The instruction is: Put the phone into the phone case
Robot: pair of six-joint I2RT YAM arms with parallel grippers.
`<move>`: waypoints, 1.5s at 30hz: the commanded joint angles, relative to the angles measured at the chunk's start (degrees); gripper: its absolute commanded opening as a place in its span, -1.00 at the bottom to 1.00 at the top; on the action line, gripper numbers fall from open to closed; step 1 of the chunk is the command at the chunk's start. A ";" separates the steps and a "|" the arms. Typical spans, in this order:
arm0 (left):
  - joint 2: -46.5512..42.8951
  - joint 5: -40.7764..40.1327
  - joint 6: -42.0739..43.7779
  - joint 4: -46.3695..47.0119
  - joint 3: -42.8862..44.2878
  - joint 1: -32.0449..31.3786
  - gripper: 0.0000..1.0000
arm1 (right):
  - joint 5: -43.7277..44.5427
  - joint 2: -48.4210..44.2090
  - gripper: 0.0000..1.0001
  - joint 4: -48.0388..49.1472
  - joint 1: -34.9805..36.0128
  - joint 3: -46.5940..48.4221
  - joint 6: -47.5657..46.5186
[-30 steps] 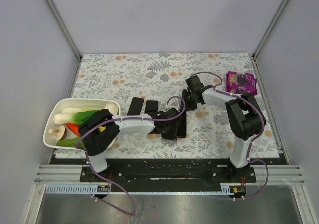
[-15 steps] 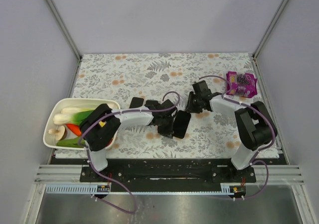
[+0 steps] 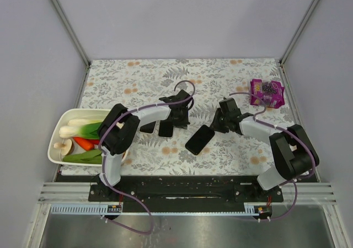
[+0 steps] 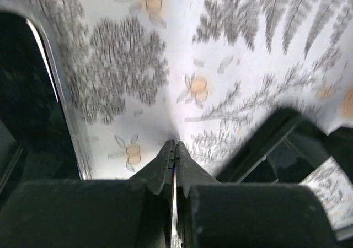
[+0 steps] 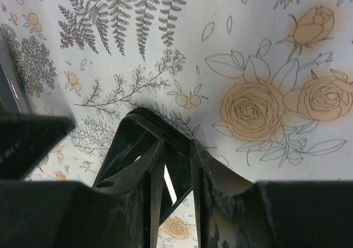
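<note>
From above, you have three dark flat pieces: the phone [image 3: 199, 139] case and two dark slabs [image 3: 165, 128] lying side by side. Which of the two is the phone, you cannot tell. There is also one white tub [image 3: 91, 111] of vegetables and one purple packet [image 3: 267, 91].

Your left arm stretches rightward, with the left gripper [image 3: 177, 117] just beyond the pair. Your right arm reaches low to the left, with the right gripper [image 3: 217, 128] at the phone case's end.

On the left wrist, the left gripper [image 4: 175, 149] is pressed together and empty over the cloth [image 4: 165, 49], between two dark shapes.

On the right wrist, the right gripper [image 5: 176, 149] is clamped on the end of the black phone [image 5: 129, 146] case.
</note>
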 commanded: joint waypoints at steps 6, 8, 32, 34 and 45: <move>0.93 -4.94 3.43 0.06 6.60 0.69 -0.95 | -1.32 -4.55 -0.33 -4.06 1.13 -7.11 4.99; -3.81 -5.91 3.96 -0.38 3.97 0.69 -0.91 | -1.67 -3.41 -0.33 -4.15 0.95 -5.80 4.73; -18.16 0.68 -4.56 7.44 -19.78 -12.32 -0.89 | -2.55 2.04 -0.33 -6.61 -0.19 1.24 1.04; -17.02 0.68 -4.56 7.35 -19.07 -12.50 -0.90 | -2.72 1.87 -0.33 -6.52 -0.28 0.89 0.95; -10.78 -0.90 -4.21 7.35 -14.60 -12.50 -0.90 | -2.73 0.99 -0.34 -6.43 -0.54 -0.78 0.95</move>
